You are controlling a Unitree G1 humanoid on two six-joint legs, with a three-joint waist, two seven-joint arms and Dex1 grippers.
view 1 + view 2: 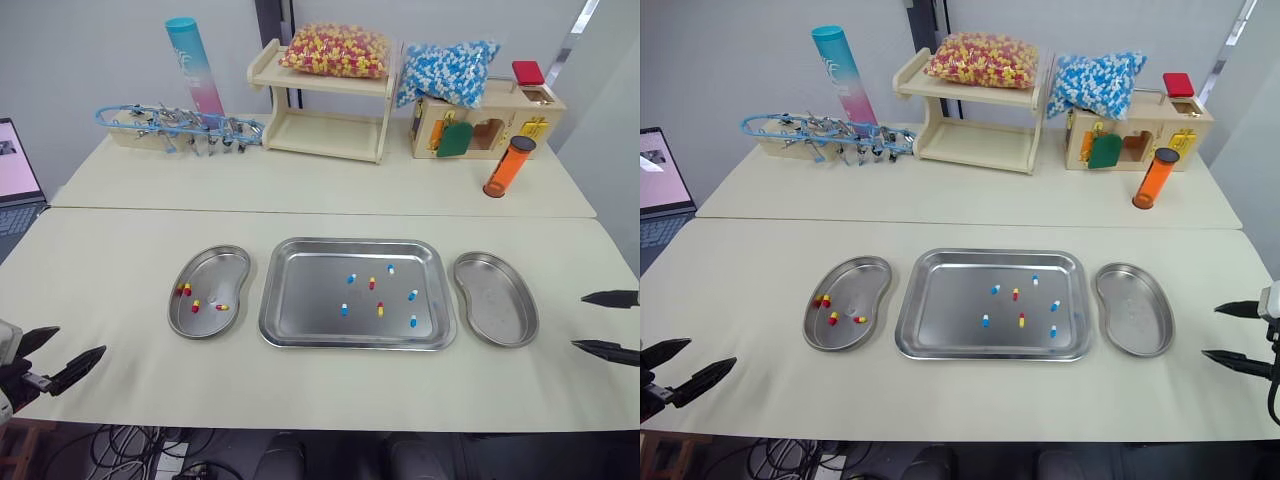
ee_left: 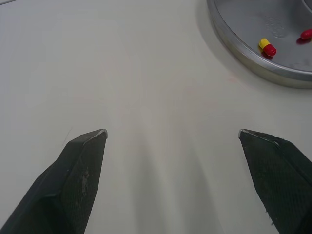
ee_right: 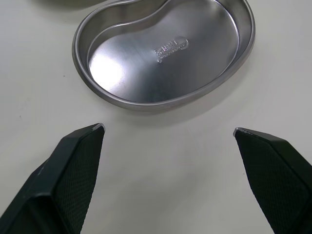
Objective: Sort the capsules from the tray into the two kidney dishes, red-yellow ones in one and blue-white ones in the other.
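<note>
Nearest, the left gripper hovers over the bare desk at its front left edge, fingers spread wide and holding nothing. The right gripper hangs at the front right, likewise spread wide and empty, just beside the right kidney dish. Between the two dishes lies the tray, carrying five blue-white capsules and two red-yellow ones. The left kidney dish holds a few red-yellow capsules. Farther back, a wooden shelf bears a bag of red-yellow capsules, near an orange tube.
</note>
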